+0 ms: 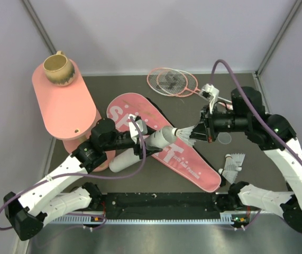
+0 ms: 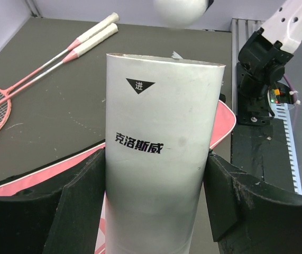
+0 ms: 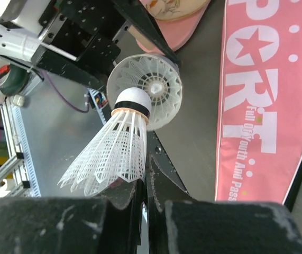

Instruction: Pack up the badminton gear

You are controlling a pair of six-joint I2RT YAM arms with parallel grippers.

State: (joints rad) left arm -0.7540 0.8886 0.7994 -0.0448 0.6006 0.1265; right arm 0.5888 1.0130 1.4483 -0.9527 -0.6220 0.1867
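Note:
My left gripper [image 1: 142,144] is shut on the long white tube [image 1: 153,142], holding it tilted above the pink "SPORT" bag [image 1: 193,165]. In the left wrist view the tube [image 2: 161,132] fills the gap between both fingers [image 2: 82,190]. My right gripper [image 1: 201,130] is shut on the skirt of a white shuttlecock [image 1: 185,133], its cork at the tube's open mouth. In the right wrist view this shuttlecock [image 3: 113,153] points at the tube mouth [image 3: 164,71], where another shuttlecock sits inside. Further shuttlecocks lie on the table. Two pink rackets [image 1: 171,81] lie at the back.
A pink oval tiered table [image 1: 66,106] stands at the left with a tan mug [image 1: 58,69] on it. A small clear disc [image 1: 224,138] lies on the dark mat right of the bag. Grey walls close the back and sides.

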